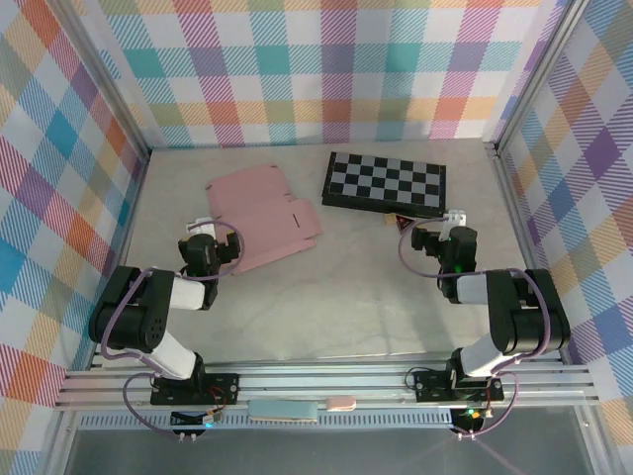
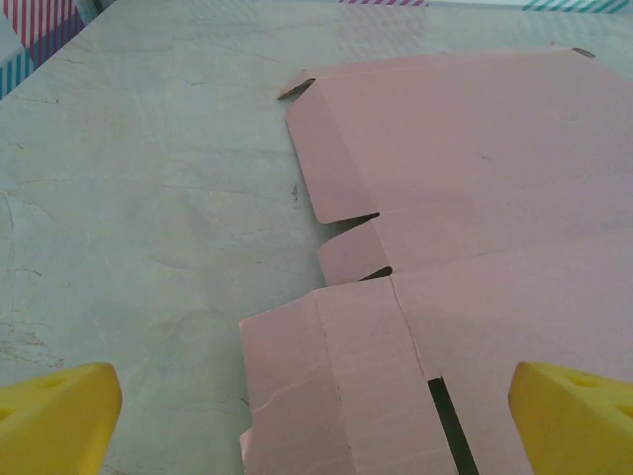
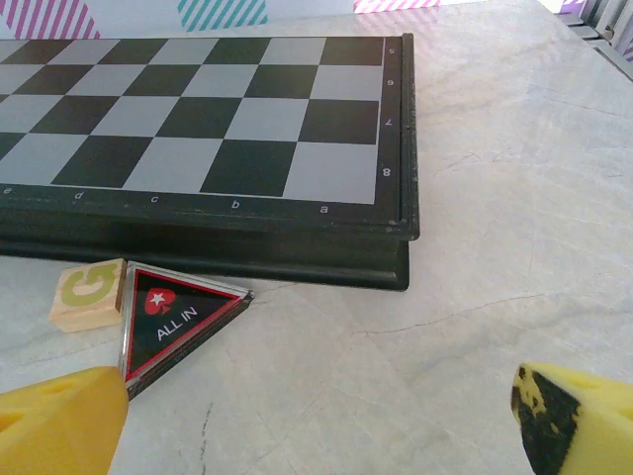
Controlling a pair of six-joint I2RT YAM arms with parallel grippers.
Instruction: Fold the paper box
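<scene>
The paper box (image 1: 261, 215) lies as a flat pale pink die-cut sheet on the table, left of centre. In the left wrist view the paper box (image 2: 475, 198) spreads ahead with flaps and slits, its near flap between the yellow fingertips (image 2: 59, 416). My left gripper (image 1: 205, 230) rests at the sheet's near left edge, open, holding nothing. My left gripper (image 2: 316, 426) hovers over that near flap. My right gripper (image 1: 447, 224) stands open over bare table, right of centre. From the right wrist view, my right gripper (image 3: 321, 421) has only tabletop between its fingers.
A black-and-grey chequered board (image 1: 385, 182) lies at the back right. A black triangular "ALL IN" chip (image 3: 173, 322) and a small wooden letter block (image 3: 87, 294) sit just before the board (image 3: 208, 129). Patterned walls enclose the table (image 1: 336, 307).
</scene>
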